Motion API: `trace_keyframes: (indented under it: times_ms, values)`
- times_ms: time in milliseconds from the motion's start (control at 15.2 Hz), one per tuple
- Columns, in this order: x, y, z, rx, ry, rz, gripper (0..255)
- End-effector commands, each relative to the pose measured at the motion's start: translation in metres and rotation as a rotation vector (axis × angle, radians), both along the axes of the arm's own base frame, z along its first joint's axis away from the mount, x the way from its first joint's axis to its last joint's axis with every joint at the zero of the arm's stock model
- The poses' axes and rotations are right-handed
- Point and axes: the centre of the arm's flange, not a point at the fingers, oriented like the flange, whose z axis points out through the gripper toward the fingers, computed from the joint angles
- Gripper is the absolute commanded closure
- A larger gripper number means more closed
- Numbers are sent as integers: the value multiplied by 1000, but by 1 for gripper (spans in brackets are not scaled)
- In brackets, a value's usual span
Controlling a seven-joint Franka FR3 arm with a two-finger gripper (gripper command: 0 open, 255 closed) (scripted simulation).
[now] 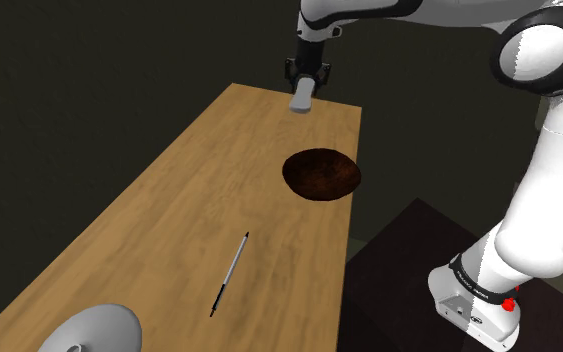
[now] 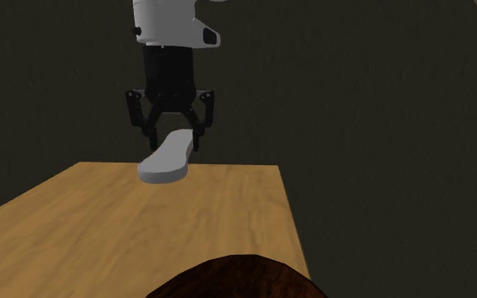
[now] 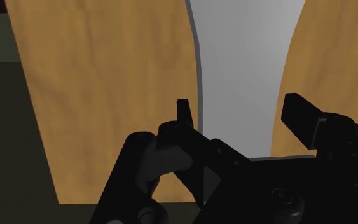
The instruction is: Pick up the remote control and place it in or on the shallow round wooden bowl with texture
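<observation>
Shoulder view: we see end effector (image 1: 306,80) pinching grey remote (image 1: 302,98) by one end, held above surface (image 1: 169,220) beyond bowl (image 1: 321,173); we judge height spares bowl rim during carry

A long wooden table (image 1: 169,210) stands before a dark olive wall (image 1: 89,60); the light is dim throughout.

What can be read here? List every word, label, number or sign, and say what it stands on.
No readable text anywhere.
remote control, clasped in the gripper: plain grey, no labels or button marks.
base link of the arm: a small dark mark, too small to read.
bowl, pen, table: no marks at all.
</observation>
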Motion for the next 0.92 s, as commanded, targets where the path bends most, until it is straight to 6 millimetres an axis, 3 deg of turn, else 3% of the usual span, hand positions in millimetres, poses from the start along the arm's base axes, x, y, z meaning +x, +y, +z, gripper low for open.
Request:
trace_keyframes:
  times_ms: [0,858]
  values:
    - [-20,14,2,0,-1,0,255]
    - [-166,103,6,0,-1,0,255]
